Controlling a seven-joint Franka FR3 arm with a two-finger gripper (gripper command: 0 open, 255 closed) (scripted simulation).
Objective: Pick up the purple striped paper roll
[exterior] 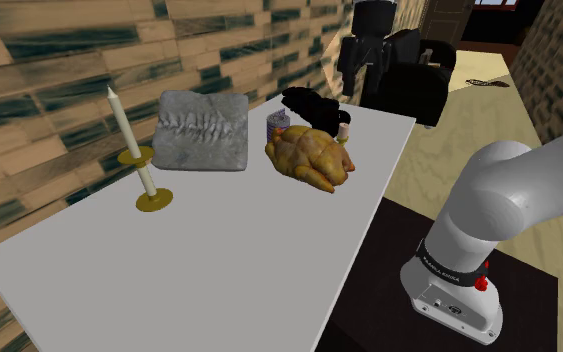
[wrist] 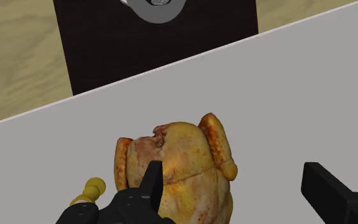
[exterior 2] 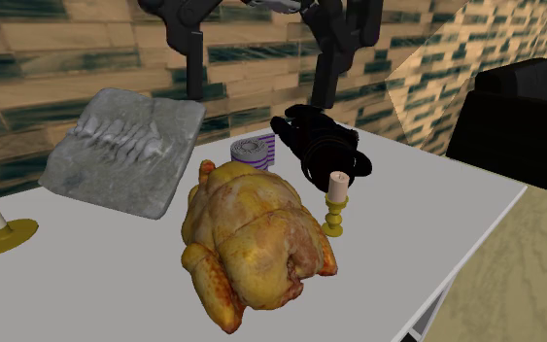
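The arm point(exterior: 509, 190) reached over the table point(exterior: 219, 260). The gripper point(wrist: 241, 191) pointed down above the chicken point(wrist: 184, 165), its fingers point(wrist: 330, 191) wide apart, holding nothing. The roll point(exterior 2: 253, 151) stood just beside the chicken.

Rises from the base point(exterior: 451, 295) at the shoulder view's lower right as a thick pale grey arm point(exterior: 509, 190), runs off that view's right edge, and reappears right of the top middle only as the black gripper, pointing down. Ends in the all-black gripper point(wrist: 230, 170), carried high and tilted, facing back toward the base as seen from the wrist. Shows both fingers point(wrist: 329, 191) spread wide apart, slim and straight, one to each side of the wrist camera's line of sight, clasping nothing.
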